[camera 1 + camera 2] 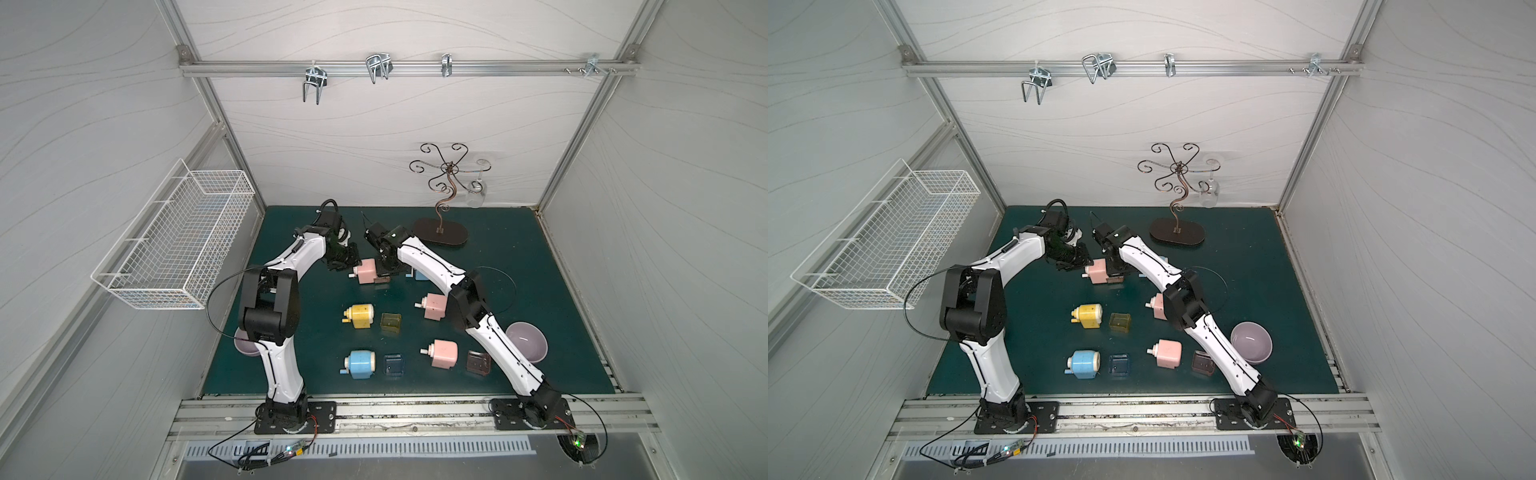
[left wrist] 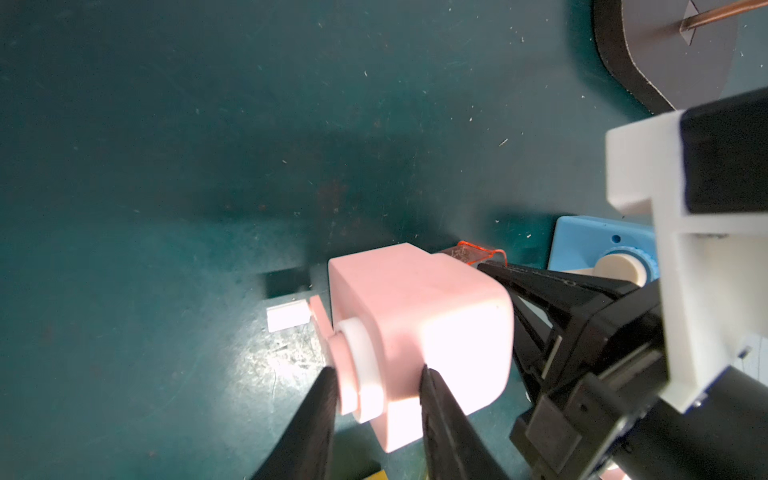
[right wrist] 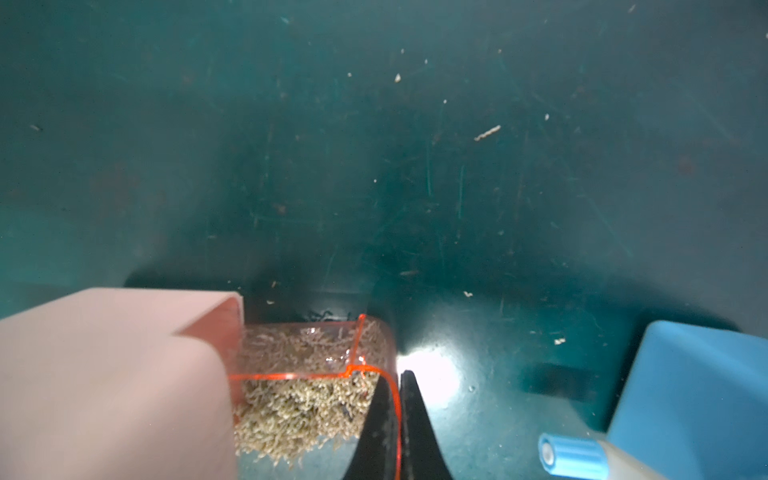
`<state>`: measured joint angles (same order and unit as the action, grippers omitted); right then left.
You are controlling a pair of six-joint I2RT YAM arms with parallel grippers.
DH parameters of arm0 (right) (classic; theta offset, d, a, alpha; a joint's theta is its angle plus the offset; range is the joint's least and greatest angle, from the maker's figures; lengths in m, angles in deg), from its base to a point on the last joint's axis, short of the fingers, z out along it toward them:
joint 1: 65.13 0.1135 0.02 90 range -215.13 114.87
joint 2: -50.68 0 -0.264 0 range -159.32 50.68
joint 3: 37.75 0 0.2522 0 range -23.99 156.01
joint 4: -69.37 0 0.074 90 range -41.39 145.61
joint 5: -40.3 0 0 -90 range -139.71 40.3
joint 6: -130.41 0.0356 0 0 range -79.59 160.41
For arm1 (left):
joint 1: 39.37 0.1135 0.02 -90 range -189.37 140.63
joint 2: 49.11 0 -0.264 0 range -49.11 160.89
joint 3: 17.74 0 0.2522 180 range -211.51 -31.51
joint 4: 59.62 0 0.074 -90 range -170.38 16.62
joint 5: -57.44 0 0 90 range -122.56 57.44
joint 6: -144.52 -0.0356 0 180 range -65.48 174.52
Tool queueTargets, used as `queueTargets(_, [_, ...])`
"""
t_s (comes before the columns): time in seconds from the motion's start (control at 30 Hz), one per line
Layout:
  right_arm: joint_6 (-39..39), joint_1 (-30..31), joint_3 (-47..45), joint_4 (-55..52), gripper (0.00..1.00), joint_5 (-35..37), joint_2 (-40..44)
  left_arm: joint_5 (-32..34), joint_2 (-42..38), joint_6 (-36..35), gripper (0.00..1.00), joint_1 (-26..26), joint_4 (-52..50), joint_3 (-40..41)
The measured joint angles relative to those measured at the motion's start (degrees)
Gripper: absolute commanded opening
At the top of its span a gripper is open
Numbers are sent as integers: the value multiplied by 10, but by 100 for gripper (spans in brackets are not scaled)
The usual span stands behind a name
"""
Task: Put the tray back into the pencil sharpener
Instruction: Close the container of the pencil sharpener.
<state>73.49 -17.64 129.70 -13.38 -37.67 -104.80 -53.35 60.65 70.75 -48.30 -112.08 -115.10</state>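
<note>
A pink pencil sharpener (image 1: 366, 271) lies on the green mat at the back centre. My left gripper (image 2: 378, 372) is shut on its crank end, one finger on each side. The clear reddish tray (image 3: 307, 361), full of pale shavings, sits partly inside the open end of the pink pencil sharpener (image 3: 104, 374), with its outer part sticking out. My right gripper (image 3: 399, 374) is shut on the tray's end wall. In both top views the tray (image 1: 381, 281) (image 1: 1115, 281) shows as a dark stub beside the sharpener (image 1: 1099, 271).
A blue sharpener (image 3: 685, 395) lies close to the right of my right gripper. Nearer the front are yellow (image 1: 359, 316), blue (image 1: 361, 364) and two pink sharpeners (image 1: 434, 306), with loose trays (image 1: 391, 323) beside them. A purple bowl (image 1: 525, 341) and a metal stand (image 1: 440, 232) stand on the right.
</note>
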Motion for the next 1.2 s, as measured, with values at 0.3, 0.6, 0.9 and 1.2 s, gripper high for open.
queueTargets(0.3, [10,-1,0,6,0,-1,0,4,0,0,37,-2,0,-1])
queueTargets(0.6, [15,-1,-2,16,0,-5,0,6,0,-2,37,-5,0,-2])
queueTargets(0.9, [14,-1,-19,31,0,-15,8,6,0,-2,37,-6,0,-2])
queueTargets(1.2, [17,1,-22,39,0,-32,9,5,0,-2,37,-7,0,-2])
